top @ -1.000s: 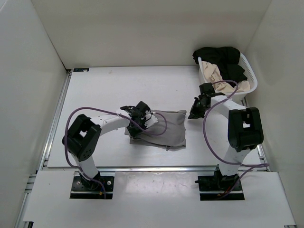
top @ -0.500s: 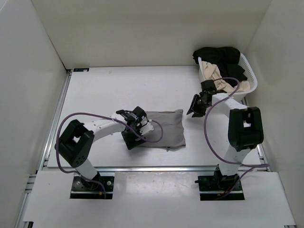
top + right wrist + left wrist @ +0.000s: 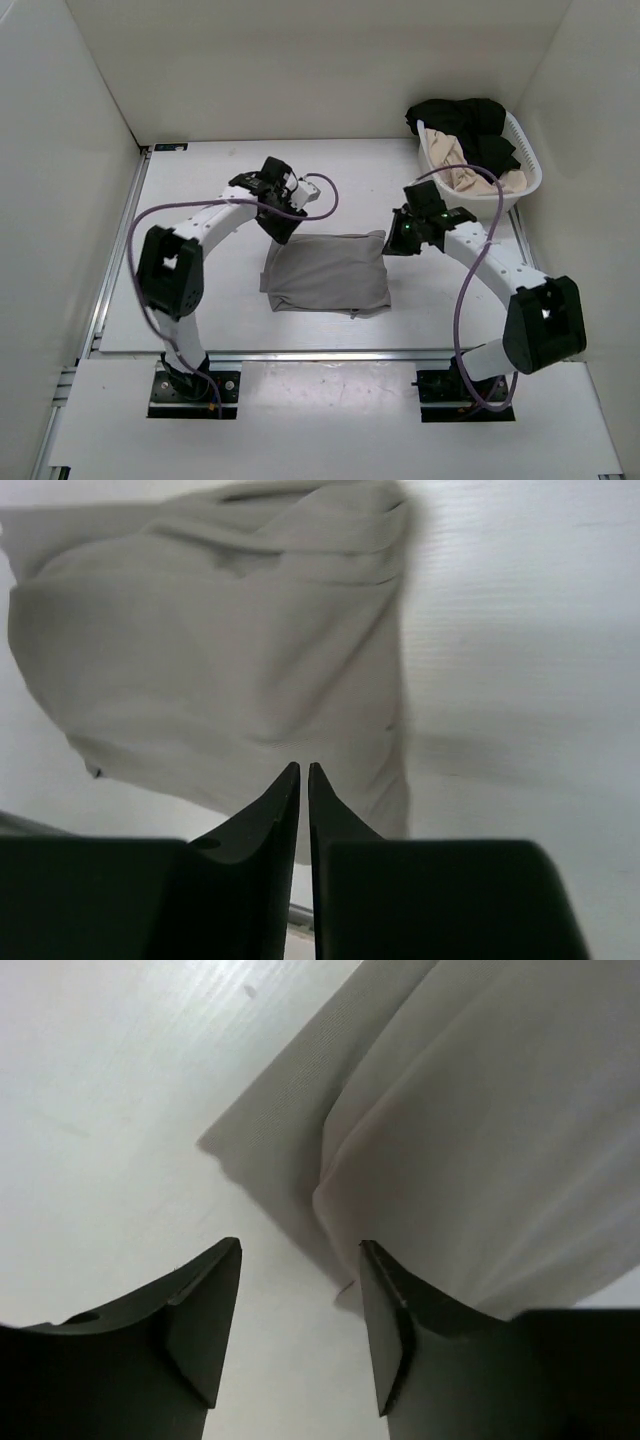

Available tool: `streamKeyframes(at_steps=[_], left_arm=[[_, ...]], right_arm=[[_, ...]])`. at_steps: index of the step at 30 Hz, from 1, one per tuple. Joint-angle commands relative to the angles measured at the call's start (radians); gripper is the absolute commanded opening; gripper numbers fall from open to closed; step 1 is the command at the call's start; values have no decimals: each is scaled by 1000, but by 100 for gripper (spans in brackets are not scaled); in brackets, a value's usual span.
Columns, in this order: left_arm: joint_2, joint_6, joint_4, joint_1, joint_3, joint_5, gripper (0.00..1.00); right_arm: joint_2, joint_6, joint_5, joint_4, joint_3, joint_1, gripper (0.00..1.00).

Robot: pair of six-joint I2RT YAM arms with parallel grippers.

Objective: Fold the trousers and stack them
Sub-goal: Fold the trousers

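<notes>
Jaws of the left gripper [image 3: 300, 1250] stand apart and empty above the upper-left corner of the folded trousers [image 3: 330, 272], mid-frame. The right gripper [image 3: 303, 770] has its jaws pressed together just off their right edge. Earlier the left gripper sat at their left edge.

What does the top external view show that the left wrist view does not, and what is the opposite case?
Only the top external view shows both arms, the white plastic basket holding a black garment and a beige-cream garment, and the whole outline of the folded grey-taupe fabric trousers. Only the left wrist view shows the left gripper open, its dark fingers apart and empty, and the stacked layers at the trousers' edge. Both show the trousers lying on the white table.
</notes>
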Motion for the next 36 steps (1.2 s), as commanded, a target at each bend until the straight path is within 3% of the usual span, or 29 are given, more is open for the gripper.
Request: streamKeyframes(at_steps=[1,3,7,9,10,11,19,20,23,24,26,27,29,30,31,33,36], left_arm=[[130,-31,-18,5,52,81,65],[167,-31,-29,5,79,93,72],[239,-31,-57,14,145,113,72],[262,-31,-66,14,146,123,53],[271,-31,-66,24,146,123,37],[271,-43,-66,25,158,123,14],[264,-104,-41,54,182,21,14],[264,-104,-41,54,169,34,18],[242,-104,-41,54,146,58,47],[219,-104,-41,54,146,58,53],[205,-114,-41,63,146,49,54],[205,-114,-41,72,164,49,62],[181,-114,-72,86,199,38,76],[181,-114,-87,106,248,38,83],[169,-114,-122,118,276,38,100],[136,-123,-147,156,323,26,100],[48,-132,-159,214,363,-55,100]], right_arm=[[61,41,-16,28,44,66,11],[96,53,-16,41,44,87,13],[125,77,-46,76,7,97,16],[159,103,-46,97,-18,109,16],[168,113,-64,113,-31,118,16],[188,129,-64,142,-59,118,16],[250,133,45,151,-58,97,15],[250,122,45,134,-41,97,15],[241,84,88,72,14,97,15],[231,52,103,26,62,97,21],[202,19,157,-31,120,97,34],[189,-11,175,-91,151,97,52],[138,-34,247,-157,249,97,69],[120,-44,276,-192,283,97,99],[84,-53,304,-262,344,84,99],[54,-68,339,-339,399,57,99],[-3,-129,320,-505,473,-96,99]])
